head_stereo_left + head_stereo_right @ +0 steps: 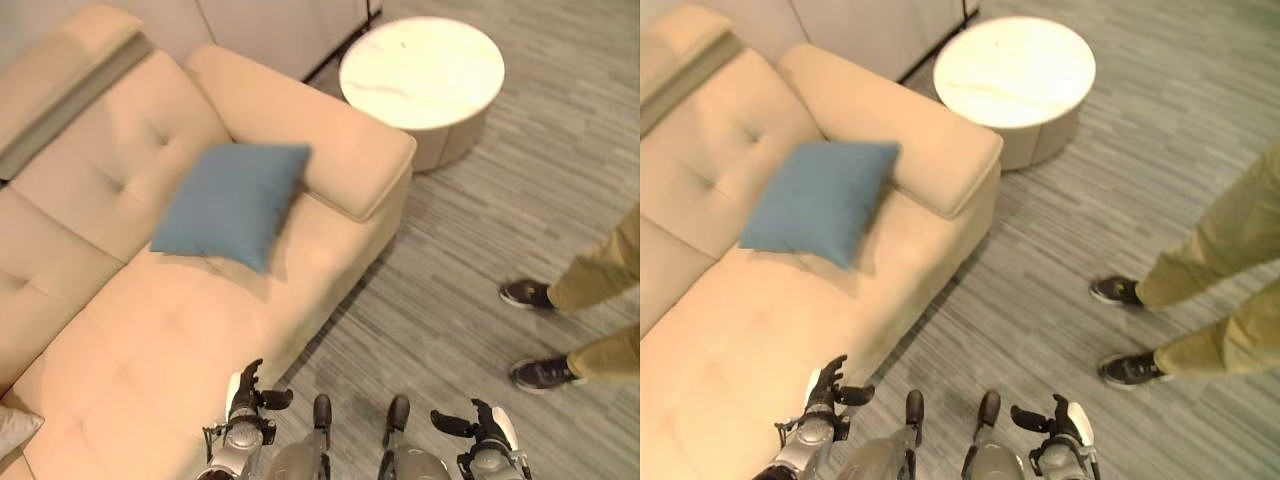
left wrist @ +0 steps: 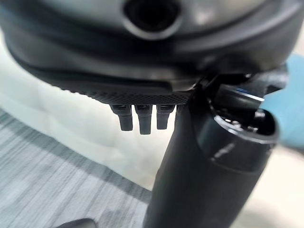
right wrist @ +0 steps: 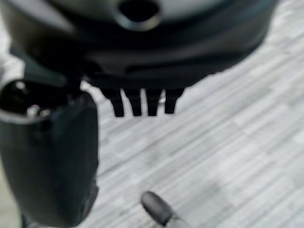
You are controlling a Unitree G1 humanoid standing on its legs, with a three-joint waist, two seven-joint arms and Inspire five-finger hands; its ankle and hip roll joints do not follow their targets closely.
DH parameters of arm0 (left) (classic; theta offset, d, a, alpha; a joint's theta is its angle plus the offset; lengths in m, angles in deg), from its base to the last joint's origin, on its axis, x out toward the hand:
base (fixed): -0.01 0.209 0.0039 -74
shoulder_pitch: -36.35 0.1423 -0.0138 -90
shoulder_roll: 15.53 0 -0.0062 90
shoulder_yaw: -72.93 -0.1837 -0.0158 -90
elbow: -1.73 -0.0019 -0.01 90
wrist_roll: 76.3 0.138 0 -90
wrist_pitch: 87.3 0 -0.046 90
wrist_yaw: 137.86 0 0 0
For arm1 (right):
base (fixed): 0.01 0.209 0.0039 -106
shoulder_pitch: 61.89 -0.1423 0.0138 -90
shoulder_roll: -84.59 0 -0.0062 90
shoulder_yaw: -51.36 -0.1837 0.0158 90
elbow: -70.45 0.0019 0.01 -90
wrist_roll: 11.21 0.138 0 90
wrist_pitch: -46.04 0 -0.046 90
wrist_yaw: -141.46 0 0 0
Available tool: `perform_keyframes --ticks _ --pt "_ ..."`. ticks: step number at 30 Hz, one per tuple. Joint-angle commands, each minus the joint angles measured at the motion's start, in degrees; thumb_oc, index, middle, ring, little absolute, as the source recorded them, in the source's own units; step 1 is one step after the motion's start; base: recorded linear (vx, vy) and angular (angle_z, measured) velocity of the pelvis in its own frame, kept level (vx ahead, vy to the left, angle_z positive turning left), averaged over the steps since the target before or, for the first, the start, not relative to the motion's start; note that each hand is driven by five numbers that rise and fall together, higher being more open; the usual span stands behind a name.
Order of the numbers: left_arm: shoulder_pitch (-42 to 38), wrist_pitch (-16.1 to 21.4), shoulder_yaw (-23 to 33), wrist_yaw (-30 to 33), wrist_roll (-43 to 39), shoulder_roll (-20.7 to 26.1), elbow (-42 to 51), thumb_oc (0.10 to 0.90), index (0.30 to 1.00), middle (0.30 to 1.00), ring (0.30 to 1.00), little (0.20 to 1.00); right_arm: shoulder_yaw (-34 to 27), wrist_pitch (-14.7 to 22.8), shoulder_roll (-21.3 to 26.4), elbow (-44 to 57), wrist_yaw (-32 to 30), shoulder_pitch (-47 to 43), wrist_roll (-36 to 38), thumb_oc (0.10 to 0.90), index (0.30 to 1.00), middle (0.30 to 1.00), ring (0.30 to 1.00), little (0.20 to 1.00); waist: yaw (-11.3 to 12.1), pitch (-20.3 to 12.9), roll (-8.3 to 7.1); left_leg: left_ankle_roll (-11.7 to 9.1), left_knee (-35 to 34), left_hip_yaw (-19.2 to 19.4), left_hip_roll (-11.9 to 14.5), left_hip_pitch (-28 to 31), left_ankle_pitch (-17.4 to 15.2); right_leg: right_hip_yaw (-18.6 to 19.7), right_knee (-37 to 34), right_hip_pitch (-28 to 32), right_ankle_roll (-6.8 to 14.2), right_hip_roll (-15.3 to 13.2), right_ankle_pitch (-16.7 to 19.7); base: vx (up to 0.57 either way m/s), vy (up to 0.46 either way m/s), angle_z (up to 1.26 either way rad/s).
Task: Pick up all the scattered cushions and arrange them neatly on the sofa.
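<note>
I see the blue cushion lying on the beige sofa, leaning against its armrest — a round tabletop stands past that. Both my left robot hand and right robot hand hang low, fingers relaxed, holding nothing — a person's shoes stand nearby on the floor.

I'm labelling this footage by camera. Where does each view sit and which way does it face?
Left eye view: head, looking down at the beige sofa; both robot hands, left, right.
Right eye view: same, shares the blue square cushion and round white table.
Left wrist view: along the left robot hand, sofa edge beyond.
Right wrist view: along the right robot hand, grey striped floor.
</note>
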Motion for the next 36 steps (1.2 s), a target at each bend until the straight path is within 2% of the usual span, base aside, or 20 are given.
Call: perform_keyframes --ticks 1,8,11,15,18,24,28,31,32,33,34,35,36 --pt "-0.7 0.4 1.1 -1.4 1.7 -0.3 -3.8 0.800 0.900 0.900 0.900 0.900 -1.2 1.0 0.2 -0.4 -0.3 2.1 -1.2 0.800 0.900 0.900 0.900 0.900 1.4 -2.0 -4.68 -1.2 1.2 -0.7 -3.2 -2.8 -2.2 1.5 2.1 2.7 2.1 -1.0 -8.9 0.00 -0.031 0.30" --pt "2.1 -0.3 3.3 -2.8 2.0 -0.8 -8.5 0.800 0.900 0.900 0.900 0.900 -1.4 1.9 -1.6 0.0 0.6 3.0 -0.3 0.800 0.900 0.900 0.900 0.900 2.9 -3.2 -6.36 -1.6 7.7 -0.9 -3.4 -2.9 -4.7 -1.4 1.5 6.7 1.1 -1.4 -10.0 0.00 -0.031 0.27" --pt "2.9 -0.8 3.5 -3.2 3.0 -1.1 -10.1 0.800 0.900 0.900 0.900 0.900 -1.6 1.8 -2.3 0.0 0.8 3.2 0.2 0.800 0.900 0.900 0.900 0.900 2.9 -4.0 -6.95 -1.1 8.3 0.7 -3.9 -2.9 -5.5 -2.5 1.4 7.4 1.2 -1.6 -10.0 0.04 0.000 0.24" --pt "3.2 -1.4 3.9 -3.5 3.6 -0.9 -10.5 0.800 0.900 0.900 0.900 0.900 -1.6 1.3 -3.1 -0.2 1.1 3.1 0.6 0.800 0.900 0.900 0.900 0.900 2.4 -5.4 -7.55 0.0 9.1 4.9 -3.7 -2.1 -7.5 -4.1 2.3 8.1 1.3 -2.2 -10.6 0.07 0.048 0.28" --pt "3.4 -1.5 4.3 -4.0 3.7 -0.9 -11.0 0.800 0.900 0.900 0.900 0.900 -1.2 0.9 -3.9 -0.7 1.5 3.2 0.2 0.800 0.900 0.900 0.900 0.900 2.4 -5.9 -7.93 0.4 8.1 5.2 -3.7 -0.8 -8.1 -3.7 2.5 8.4 1.7 -2.3 -10.5 0.14 0.101 0.39" --pt "3.4 -1.5 4.8 -4.7 3.6 0.0 -10.4 0.800 0.900 0.900 0.900 0.900 0.4 0.1 -4.7 -1.3 2.4 3.0 -2.3 0.800 0.900 0.900 0.900 0.900 3.6 -6.2 -8.87 2.1 6.4 5.4 -4.1 1.0 -9.6 -1.7 6.1 8.0 3.0 -3.5 -11.1 0.09 0.128 -0.10" --pt "3.0 -1.3 5.1 -4.9 3.7 0.8 -9.6 0.800 0.900 0.900 0.900 0.900 0.9 -0.5 -5.3 -1.3 3.2 3.1 -3.3 0.800 0.900 0.900 0.900 0.900 4.4 -5.5 -9.28 3.9 7.1 5.3 -4.7 1.7 -11.2 -1.2 14.6 5.6 4.2 -6.2 -11.6 0.07 0.149 -0.10" --pt "2.6 -1.5 5.1 -4.5 4.0 1.5 -9.0 0.800 0.900 0.900 0.900 0.900 1.2 -0.8 -5.5 -1.0 3.7 2.7 -3.3 0.800 0.900 0.900 0.900 0.900 4.1 -4.5 -9.29 5.3 7.4 4.4 -5.3 2.8 -11.8 -0.7 23.4 2.5 5.3 -8.7 -9.3 0.08 0.143 0.03" --pt "2.0 -1.3 5.0 -4.4 3.9 2.0 -8.9 0.800 0.900 0.900 0.900 0.900 1.4 -0.6 -5.7 -0.6 3.8 2.5 -3.3 0.800 0.900 0.900 0.900 0.900 3.5 -3.7 -8.89 5.8 7.4 3.1 -5.4 3.4 -12.1 1.4 29.3 -0.5 5.5 -9.0 -8.2 0.07 0.102 0.10" --pt "2.0 -1.3 5.0 -4.4 3.9 2.0 -8.9 0.800 0.900 0.900 0.900 0.900 1.4 -0.6 -5.7 -0.6 3.8 2.5 -3.3 0.800 0.900 0.900 0.900 0.900 3.5 -3.8 -8.84 5.8 7.4 3.0 -5.3 3.2 -12.0 1.3 29.2 -0.6 5.5 -8.9 -8.0 0.07 0.077 0.19" --pt "1.8 -1.2 4.9 -4.3 3.9 2.1 -8.9 0.800 0.900 0.900 0.900 0.900 1.5 -0.5 -5.7 -0.5 3.9 2.4 -3.3 0.800 0.900 0.900 0.900 0.900 3.3 -3.7 -8.73 5.9 7.2 2.6 -5.3 3.9 -12.3 3.1 30.8 -2.0 5.4 -8.5 -8.3 0.08 0.022 0.24" --pt "1.5 -1.2 4.8 -4.0 3.8 2.0 -8.8 0.800 0.900 0.900 0.900 0.900 1.8 -0.4 -5.8 -0.5 3.8 2.1 -3.2 0.800 0.900 0.900 0.900 0.900 2.9 -3.8 -8.61 5.9 7.0 1.6 -5.3 4.3 -12.4 5.6 30.5 -3.6 4.8 -6.9 -8.8 0.18 -0.007 0.31" --pt "1.1 -1.0 4.7 -3.6 3.8 2.0 -8.4 0.800 0.900 0.900 0.900 0.900 2.2 -0.4 -5.8 -0.5 3.9 1.8 -3.3 0.800 0.900 0.900 0.900 0.900 2.4 -3.6 -8.76 5.7 6.6 0.7 -5.4 5.4 -12.7 8.9 26.7 -4.1 4.4 -5.1 -9.9 0.19 -0.047 0.37"
